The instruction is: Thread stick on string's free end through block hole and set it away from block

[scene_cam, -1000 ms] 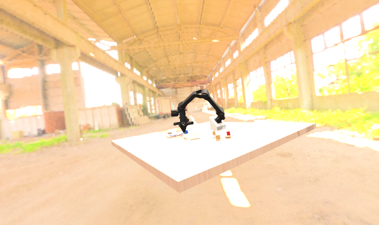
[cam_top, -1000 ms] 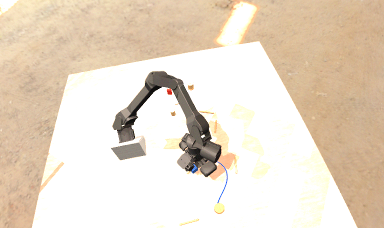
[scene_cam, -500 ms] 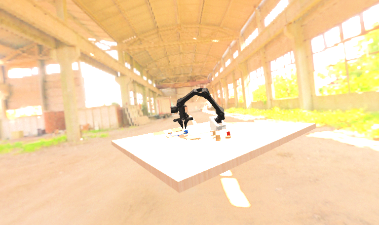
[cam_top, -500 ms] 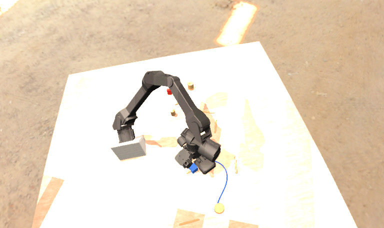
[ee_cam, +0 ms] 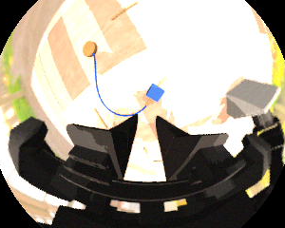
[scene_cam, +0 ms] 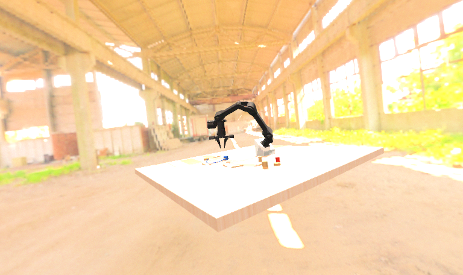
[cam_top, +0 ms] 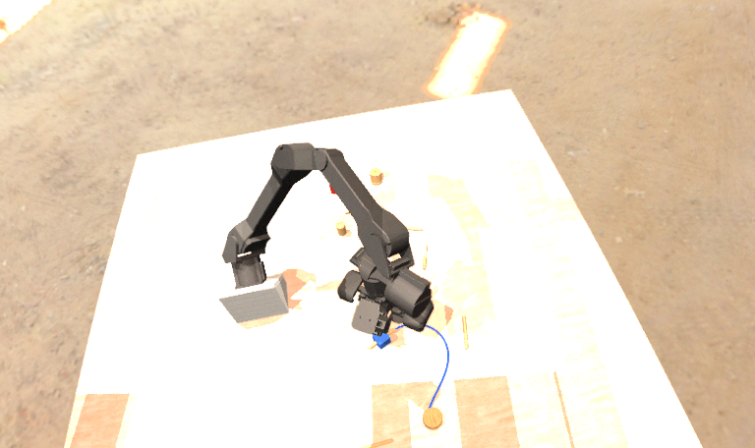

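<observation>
The blue block (cam_top: 381,340) (scene_cam: 225,157) (ee_cam: 155,92) rests on the table. The stick sits in its hole: a short tip (cam_top: 372,346) (ee_cam: 162,82) shows on one side, and a short part by the string shows on the other. The blue string (cam_top: 447,360) (scene_cam: 214,162) (ee_cam: 128,115) curves from that near end to the round wooden button (cam_top: 433,419) (ee_cam: 89,48); no string shows beyond the far side. My gripper (scene_cam: 222,147) (ee_cam: 146,118) is partly open and empty, well above the table and the block. Its fingertips are hidden in the top view.
Loose sticks (cam_top: 465,332) (cam_top: 425,255) (ee_cam: 124,10) lie around the block and button. Small wooden cylinders (cam_top: 376,176) (cam_top: 341,228) and a red object (cam_top: 332,189) (scene_cam: 277,159) are farther off. The grey arm base (cam_top: 256,304) (ee_cam: 252,95) stands to one side.
</observation>
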You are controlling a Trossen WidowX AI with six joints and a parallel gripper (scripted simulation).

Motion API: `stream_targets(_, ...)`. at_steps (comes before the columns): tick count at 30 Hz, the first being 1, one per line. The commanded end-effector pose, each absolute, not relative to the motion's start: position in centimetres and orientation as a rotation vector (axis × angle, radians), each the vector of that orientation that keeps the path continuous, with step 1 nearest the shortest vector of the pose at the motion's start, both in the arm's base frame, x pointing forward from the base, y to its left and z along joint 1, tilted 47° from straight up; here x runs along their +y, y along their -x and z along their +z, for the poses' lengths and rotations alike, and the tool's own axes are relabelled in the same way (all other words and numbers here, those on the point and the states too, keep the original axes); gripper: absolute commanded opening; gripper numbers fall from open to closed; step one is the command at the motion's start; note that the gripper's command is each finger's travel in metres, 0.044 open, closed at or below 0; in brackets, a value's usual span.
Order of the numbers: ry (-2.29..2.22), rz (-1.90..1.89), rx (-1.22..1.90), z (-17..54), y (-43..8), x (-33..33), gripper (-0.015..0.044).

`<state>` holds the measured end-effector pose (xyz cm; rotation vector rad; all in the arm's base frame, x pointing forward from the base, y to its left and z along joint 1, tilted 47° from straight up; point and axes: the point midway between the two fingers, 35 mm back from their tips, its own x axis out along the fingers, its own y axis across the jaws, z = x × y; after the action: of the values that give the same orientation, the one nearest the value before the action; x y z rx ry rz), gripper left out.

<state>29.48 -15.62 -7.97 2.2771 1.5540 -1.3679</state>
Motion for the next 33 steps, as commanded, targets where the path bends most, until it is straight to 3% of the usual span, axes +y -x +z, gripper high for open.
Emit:
stream_targets(1,-1.975,-0.892,1.675,-8.5,-28.3,-15.7,0.0122)
stream_targets(10,-1.357,-0.105,1.672,-9.0,-26.9,-16.1,0.0122)
stream_targets(33,-0.323,0.866,1.272,-9.7,-24.6,-16.6,0.0122)
